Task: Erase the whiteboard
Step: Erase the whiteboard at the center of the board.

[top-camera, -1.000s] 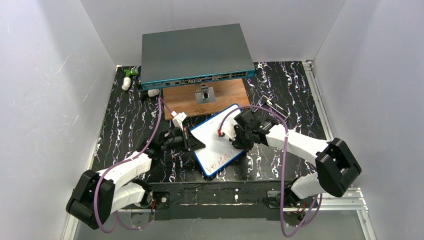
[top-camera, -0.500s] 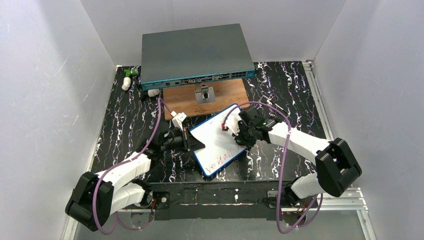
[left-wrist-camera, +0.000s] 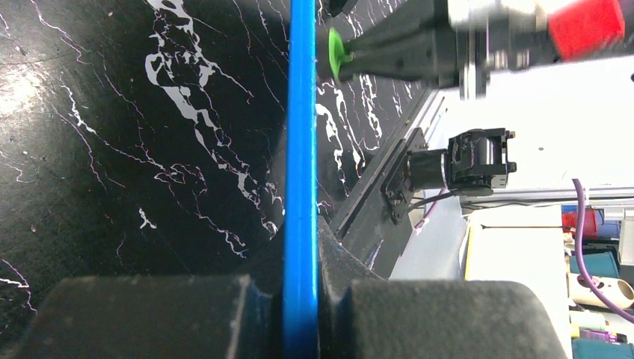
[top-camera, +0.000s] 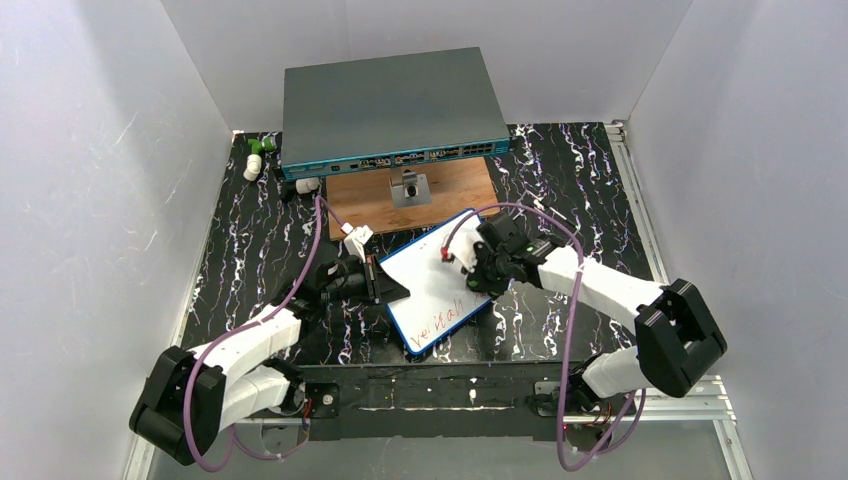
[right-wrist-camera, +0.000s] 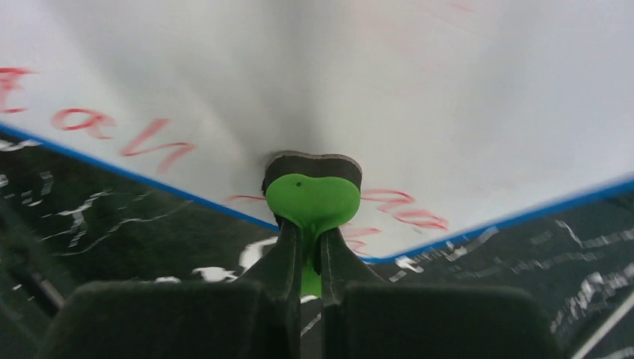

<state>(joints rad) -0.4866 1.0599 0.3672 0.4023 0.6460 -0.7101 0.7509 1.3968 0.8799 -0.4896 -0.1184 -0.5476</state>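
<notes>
**Still wiping, red writing left**

The whiteboard [top-camera: 425,275] lies diagonally at mid-table, its blue left rim pinched by the left gripper [left-wrist-camera: 300,299]. The right gripper [right-wrist-camera: 310,258], clamped on a small green eraser [right-wrist-camera: 313,198] pressed to the board, has edged slightly farther away within the last second. Red writing [top-camera: 440,320] at the near end survives; wiping there likely comes next.

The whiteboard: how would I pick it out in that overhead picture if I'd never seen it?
Start at the big grey box at the back, then come forward to the brown wooden board lying in front of it. The whiteboard sits just nearer than that, set at a slant. It alone is white, with a thin blue frame and red handwriting.
</notes>
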